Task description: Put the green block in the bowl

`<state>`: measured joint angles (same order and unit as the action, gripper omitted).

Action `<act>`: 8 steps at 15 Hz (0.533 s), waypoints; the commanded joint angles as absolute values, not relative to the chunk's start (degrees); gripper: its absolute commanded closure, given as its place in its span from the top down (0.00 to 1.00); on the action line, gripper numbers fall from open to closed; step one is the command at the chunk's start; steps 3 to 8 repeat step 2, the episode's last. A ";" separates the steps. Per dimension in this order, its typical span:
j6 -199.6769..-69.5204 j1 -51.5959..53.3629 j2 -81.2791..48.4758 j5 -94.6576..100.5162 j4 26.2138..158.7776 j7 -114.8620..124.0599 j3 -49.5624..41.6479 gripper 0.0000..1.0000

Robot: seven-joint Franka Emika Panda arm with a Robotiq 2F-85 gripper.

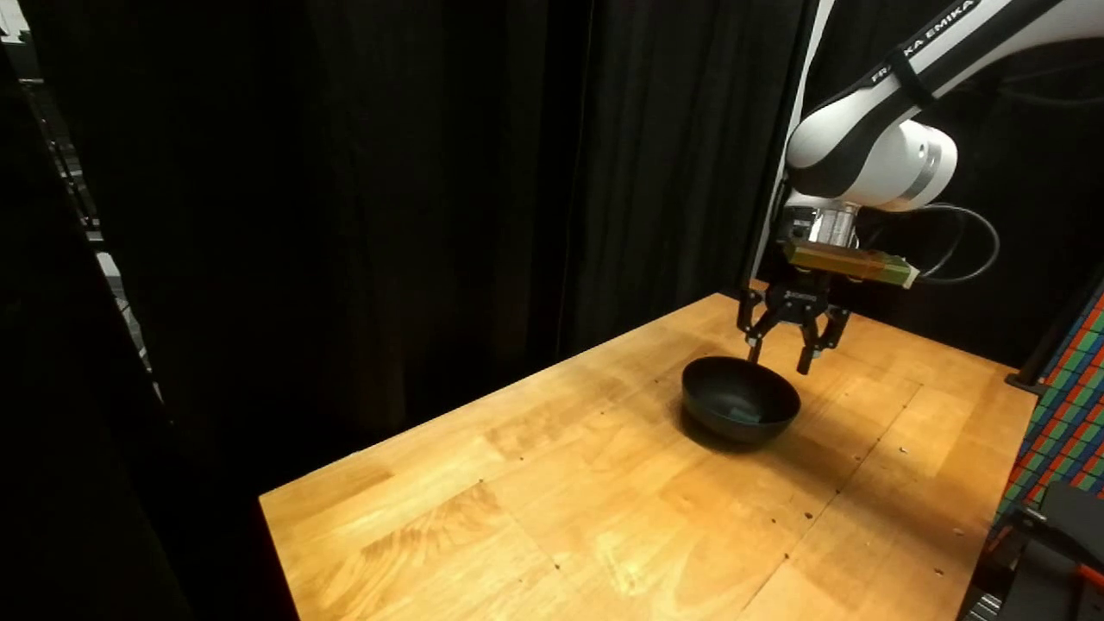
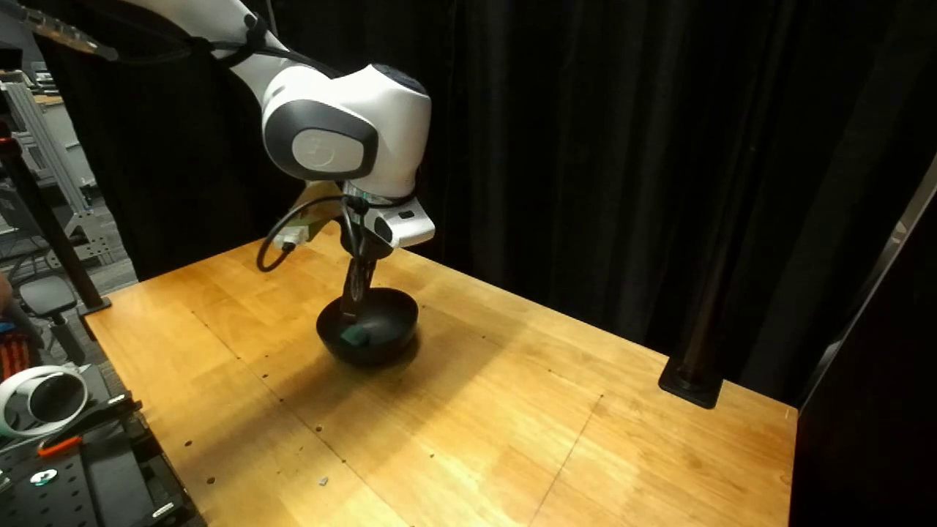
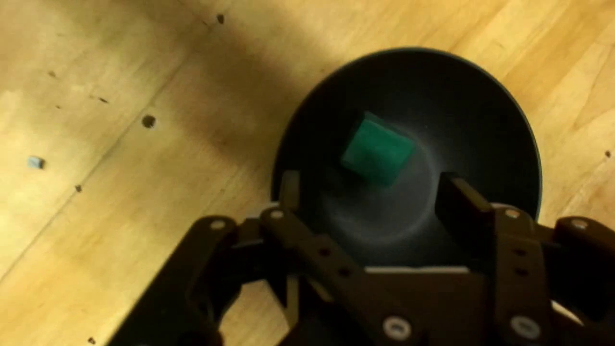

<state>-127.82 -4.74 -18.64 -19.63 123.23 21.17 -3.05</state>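
Observation:
The green block (image 3: 379, 151) lies tilted inside the black bowl (image 3: 480, 110), at the left of its floor in the wrist view. The block also shows in the bowl in both exterior views, dim in an exterior view (image 1: 743, 414) and darker green in an exterior view (image 2: 356, 336). The bowl (image 1: 718, 398) stands upright on the wooden table. My gripper (image 1: 779, 362) is open and empty, fingers wide apart, pointing down at the bowl's rim. In the wrist view the gripper (image 3: 369, 179) has the block just beyond its fingertips, not touched.
A tiny grey chip (image 2: 323, 481) lies on the wooden table (image 2: 468, 410). A black post base (image 2: 692, 384) is fixed near a table edge. A black cart (image 2: 80, 468) with a white ring-shaped object (image 2: 44, 399) stands beside the table. Black curtains (image 1: 448, 190) hang behind.

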 commanded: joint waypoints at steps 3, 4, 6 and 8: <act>-109.23 -9.15 -15.07 -18.66 122.80 14.53 -6.39 1.00; -109.23 -9.15 -15.07 -18.66 122.80 14.53 -6.39 1.00; -109.23 -9.15 -15.07 -18.66 122.80 14.53 -6.39 1.00; -109.23 -9.15 -15.07 -18.66 122.80 14.53 -6.39 1.00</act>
